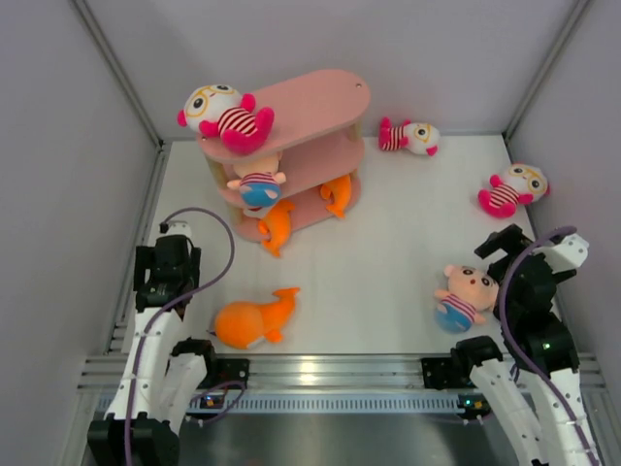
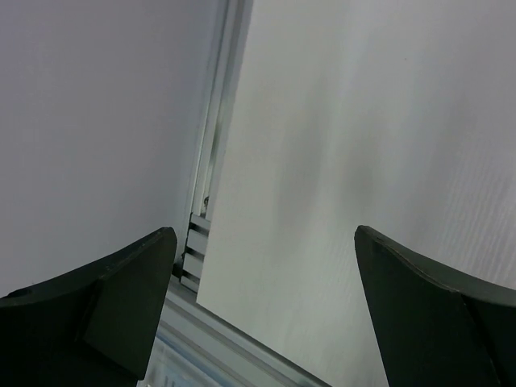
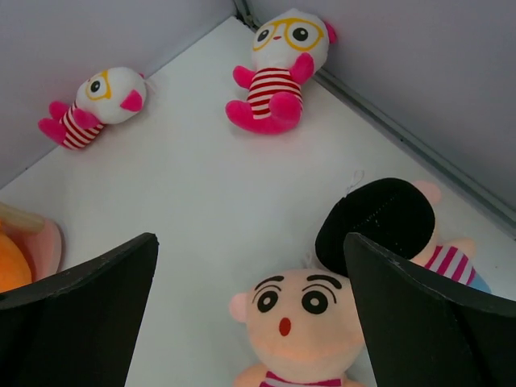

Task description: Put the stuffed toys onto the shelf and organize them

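Observation:
The pink shelf (image 1: 325, 97) stands at the back left. A goggled doll (image 1: 225, 116) lies on its top board, a peach doll (image 1: 257, 183) on the middle board, and two orange fish (image 1: 277, 225) (image 1: 337, 194) on the bottom board. Another orange fish (image 1: 254, 320) lies on the table near the front left. Two goggled dolls lie at the back (image 1: 408, 136) and right (image 1: 512, 189); both show in the right wrist view (image 3: 97, 101) (image 3: 278, 64). My right gripper (image 3: 250, 238) is open above a peach doll (image 3: 302, 318). A second, black-haired doll (image 3: 379, 218) lies behind it. My left gripper (image 2: 266, 234) is open and empty.
Grey walls close in the table on the left, back and right. A metal rail (image 1: 320, 369) runs along the front edge. The left wrist view shows only bare white table (image 2: 363, 145), the left wall and the rail. The shelf's corner (image 3: 44, 242) shows at the right wrist view's left edge.

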`<state>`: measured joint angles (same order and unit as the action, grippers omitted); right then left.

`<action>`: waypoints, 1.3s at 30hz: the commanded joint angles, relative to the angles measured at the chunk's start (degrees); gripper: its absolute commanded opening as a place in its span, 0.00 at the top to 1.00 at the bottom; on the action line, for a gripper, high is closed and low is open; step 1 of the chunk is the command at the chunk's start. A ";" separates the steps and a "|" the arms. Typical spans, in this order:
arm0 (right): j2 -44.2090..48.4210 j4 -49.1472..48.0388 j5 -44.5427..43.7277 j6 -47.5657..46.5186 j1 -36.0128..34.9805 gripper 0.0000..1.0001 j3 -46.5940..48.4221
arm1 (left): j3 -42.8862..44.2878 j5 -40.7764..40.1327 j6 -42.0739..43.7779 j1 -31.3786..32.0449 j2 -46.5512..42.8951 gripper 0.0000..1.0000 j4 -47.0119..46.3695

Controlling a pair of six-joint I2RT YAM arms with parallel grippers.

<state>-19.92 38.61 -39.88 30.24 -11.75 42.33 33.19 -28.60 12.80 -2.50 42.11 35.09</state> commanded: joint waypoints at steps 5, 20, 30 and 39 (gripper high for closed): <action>-5.28 -2.05 3.04 -13.25 0.67 0.01 10.56 | 5.04 -10.77 -2.96 -0.22 1.48 0.02 -5.65; -19.48 -27.90 49.06 -10.38 -26.54 0.25 -3.66 | 7.24 2.32 -2.34 -1.19 0.70 0.02 0.33; -64.61 -47.04 61.76 17.21 -38.17 0.09 4.95 | 6.28 4.08 -1.55 -2.51 -1.59 0.02 0.77; -83.78 -61.71 64.04 30.57 -41.33 0.08 8.65 | 6.10 5.13 -1.11 -2.07 -1.94 0.02 1.03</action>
<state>-101.41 -14.46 23.16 55.35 -50.74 47.51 39.53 -24.16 11.27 -4.58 40.75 36.47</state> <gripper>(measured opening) 0.915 0.982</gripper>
